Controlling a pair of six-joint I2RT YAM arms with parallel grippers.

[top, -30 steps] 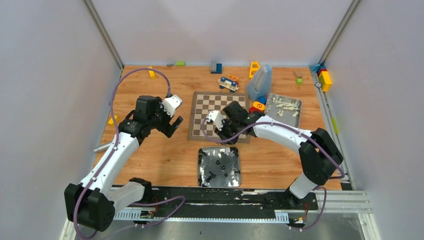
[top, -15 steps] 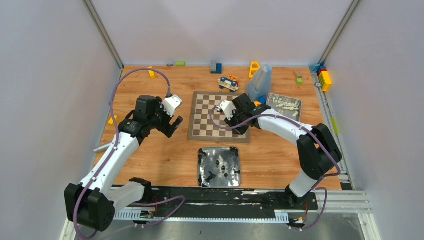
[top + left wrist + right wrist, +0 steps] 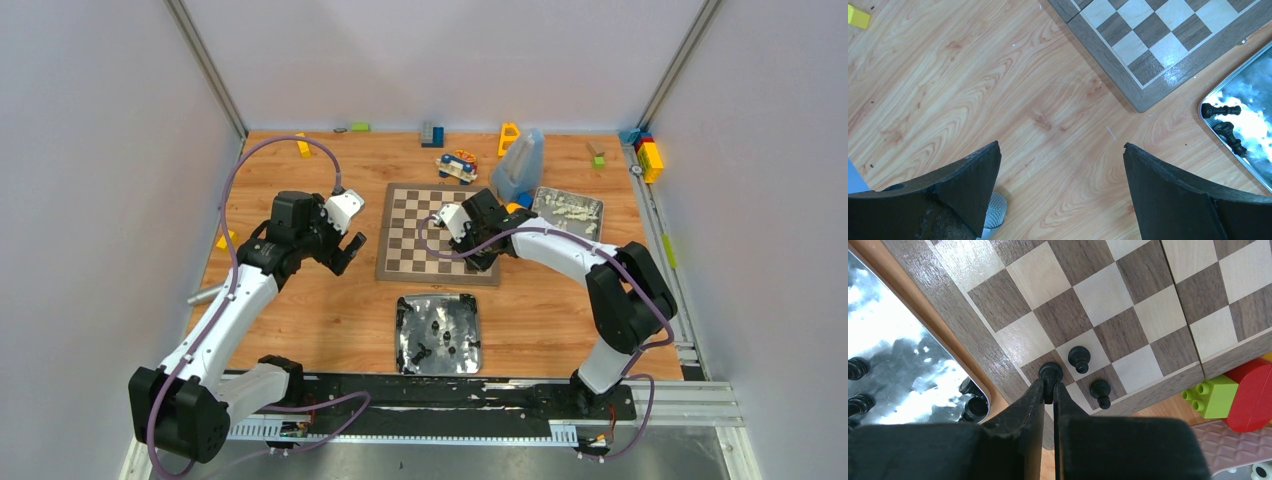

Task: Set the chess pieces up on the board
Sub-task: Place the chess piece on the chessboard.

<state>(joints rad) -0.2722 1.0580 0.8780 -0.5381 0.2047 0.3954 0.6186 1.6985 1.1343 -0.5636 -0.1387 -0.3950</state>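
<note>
Since one second ago, the right arm has been carried from the near middle of the board toward its right side. In the last half second it has hardly been moved, and the left arm has not been moved at all.

The right gripper (image 3: pixel 1050 386) is clamped on the round head of a black chess piece (image 3: pixel 1050 371). The piece is held upright over a dark square at the edge of the board (image 3: pixel 1128 270), close to the corner beside the tray (image 3: pixel 908 360). Whether its base already touches the wood cannot be told. Two other pieces (image 3: pixel 1079 358) stand on squares just beside it. More loose pieces (image 3: pixel 857 368) are left in the shiny tray. The left gripper (image 3: pixel 1061 150) is held wide apart and empty above the counter (image 3: pixel 973 75), near the board's corner.

The piece is judged to be very light, hard and smooth, so only a small force is needed. If it is pinched off-centre, it may twist or slip between the flat fingers. Its base is narrow, so it can be tipped easily, and the same is expected of the standing neighbours. The head or neck, taken from straight above, is judged the best place to hold it. The pieces lying in the tray would better be taken across the middle of the body.
</note>
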